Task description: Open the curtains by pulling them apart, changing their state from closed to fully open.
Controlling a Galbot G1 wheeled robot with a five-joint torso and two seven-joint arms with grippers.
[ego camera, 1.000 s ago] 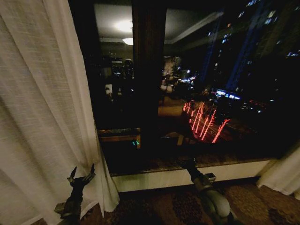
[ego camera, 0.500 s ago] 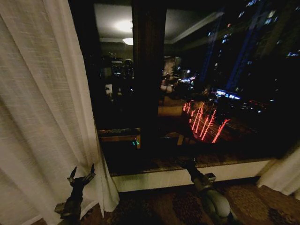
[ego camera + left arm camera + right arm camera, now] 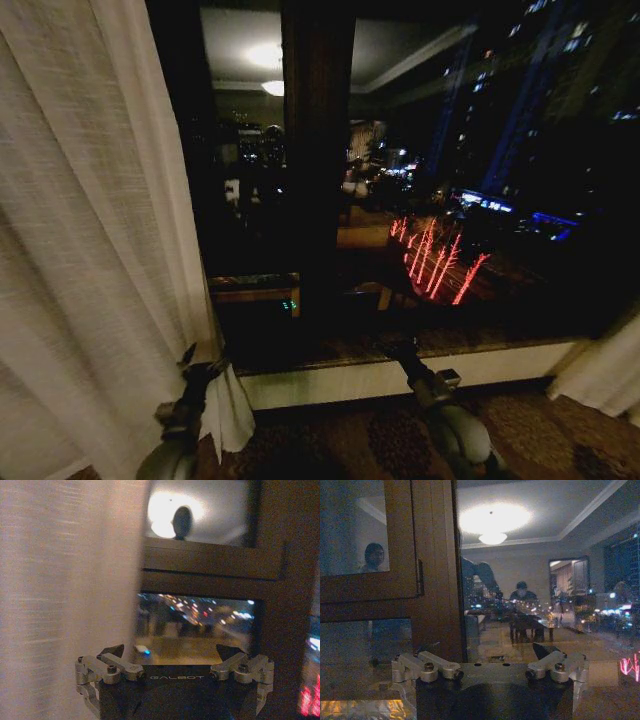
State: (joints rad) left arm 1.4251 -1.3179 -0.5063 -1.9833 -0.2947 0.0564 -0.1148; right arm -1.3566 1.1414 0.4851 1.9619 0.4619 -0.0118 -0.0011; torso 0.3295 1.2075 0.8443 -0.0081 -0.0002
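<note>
Hanging left, curtains, left gripper beside the hem (jaws spread)

Head cam high; wrist cams facing window.

One word reads — "GALBOT" (pale capitals) — on the left hand body.

Black claw — silver screwed linkages, white "GALBOT" lettering
</note>
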